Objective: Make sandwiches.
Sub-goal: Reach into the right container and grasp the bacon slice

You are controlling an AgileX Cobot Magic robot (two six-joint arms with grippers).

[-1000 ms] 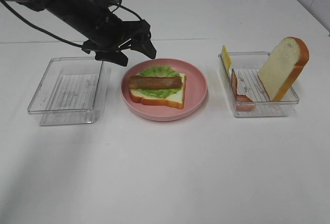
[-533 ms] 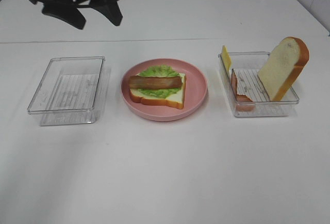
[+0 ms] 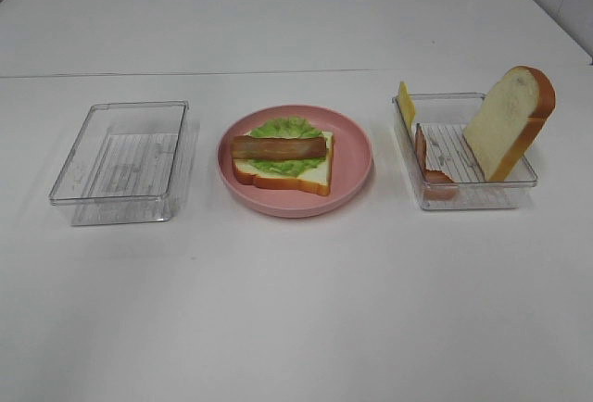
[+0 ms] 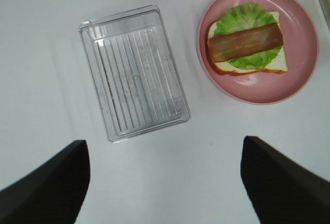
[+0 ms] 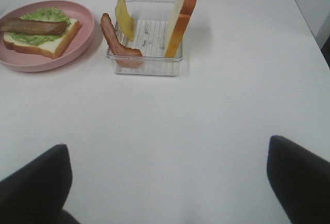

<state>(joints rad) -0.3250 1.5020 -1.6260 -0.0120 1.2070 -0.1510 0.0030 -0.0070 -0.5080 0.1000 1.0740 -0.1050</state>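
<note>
1. a round pink plate sits in the middle of the white table, and the half-built sandwich lies on it.
2. on the plate a bread slice lies flat, with a ruffled lettuce leaf spread over it and poking past its far edge.
3. a bacon strip lies flat on the lettuce. its long axis runs crosswise over the plate, one end pointing at each tray.
4. left of the plate, just beside it, is a clear ribbed tray, its long side running away from me.
5. right of the plate stands a second clear tray.
6. in that tray a second bread slice stands on edge, its long axis nearly upright. its crusted top tilts away from the plate.
7. a yellow cheese square stands on edge at the tray's far corner on the plate side.
8. a second bacon strip is propped on edge along the tray wall nearest the plate, curving down to the near corner.
9. the left gripper hangs high above the table beside the plate, jaws spread wide, gripping nothing.
10. the right gripper hangs high by the near side of the second tray. its jaws are spread wide too, with nothing held.
</note>
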